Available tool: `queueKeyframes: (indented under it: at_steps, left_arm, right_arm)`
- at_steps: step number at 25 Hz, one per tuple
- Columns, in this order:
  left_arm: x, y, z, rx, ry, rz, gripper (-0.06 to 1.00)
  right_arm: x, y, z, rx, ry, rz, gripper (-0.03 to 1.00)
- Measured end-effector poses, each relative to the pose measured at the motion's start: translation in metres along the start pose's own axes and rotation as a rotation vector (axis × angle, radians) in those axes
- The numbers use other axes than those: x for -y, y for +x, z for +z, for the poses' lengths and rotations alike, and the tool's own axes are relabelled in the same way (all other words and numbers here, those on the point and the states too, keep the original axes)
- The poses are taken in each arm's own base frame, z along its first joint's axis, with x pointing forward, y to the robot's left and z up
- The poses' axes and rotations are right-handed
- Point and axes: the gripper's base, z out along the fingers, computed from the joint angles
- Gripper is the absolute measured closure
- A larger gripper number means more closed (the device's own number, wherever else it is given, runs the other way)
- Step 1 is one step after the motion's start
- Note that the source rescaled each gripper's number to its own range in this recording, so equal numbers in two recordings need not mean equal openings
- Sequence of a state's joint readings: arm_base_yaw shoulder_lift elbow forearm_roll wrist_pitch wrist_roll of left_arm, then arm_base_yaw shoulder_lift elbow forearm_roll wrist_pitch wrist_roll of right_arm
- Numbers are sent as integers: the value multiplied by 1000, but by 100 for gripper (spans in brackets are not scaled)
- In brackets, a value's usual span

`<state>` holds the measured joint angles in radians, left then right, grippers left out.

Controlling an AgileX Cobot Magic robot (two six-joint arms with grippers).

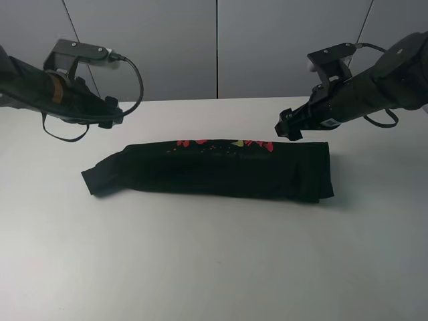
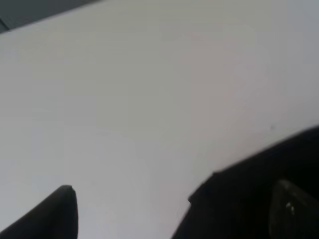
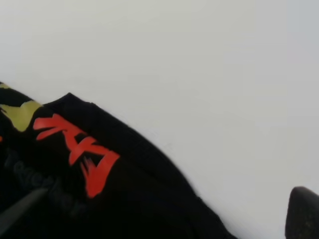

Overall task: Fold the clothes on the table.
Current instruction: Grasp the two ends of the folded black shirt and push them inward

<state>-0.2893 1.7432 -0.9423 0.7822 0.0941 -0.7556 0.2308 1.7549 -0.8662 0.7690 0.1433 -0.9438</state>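
The black T-shirt [image 1: 214, 170] lies folded into a long flat band across the middle of the white table [image 1: 214, 267], with its red and yellow print [image 1: 224, 144] along the far edge. My left gripper [image 1: 110, 114] hovers above the table beyond the shirt's left end, empty, with its fingers apart. In the left wrist view [image 2: 177, 209] a corner of the shirt [image 2: 239, 199] shows. My right gripper [image 1: 286, 127] hovers over the shirt's far right edge, open and empty. The right wrist view shows the shirt [image 3: 149, 199] and red characters [image 3: 79, 149].
A grey panelled wall [image 1: 214, 47] stands behind the table's far edge. Black cables [image 1: 137, 80] hang from the arms. Bare white tabletop lies in front of the shirt and at both sides.
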Motion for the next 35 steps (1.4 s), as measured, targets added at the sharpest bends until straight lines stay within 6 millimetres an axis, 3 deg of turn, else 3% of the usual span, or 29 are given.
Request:
queueKeyframes:
  at_steps: [4,8,12,20,26,35]
  left_arm:
    - [-12,-25,4,-127,-121,3,1]
    - [1,-37,11,-328,10,-25,12]
    - [10,-43,20,-407,95,-75,10]
    - [18,-7,54,-640,130,-141,3]
    - [18,-3,57,-667,114,-162,3]
    - [13,14,72,-736,41,-144,3]
  right_arm:
    - [0,-2,0,5,1,56,-3]
    - [-1,-2,0,-5,-14,91,-3]
    - [1,2,-1,-43,-38,154,-3]
    - [12,0,-5,-170,-6,131,-3]
    - [16,-10,-11,-304,13,220,-3]
    - [13,-1,-16,-434,5,284,-3]
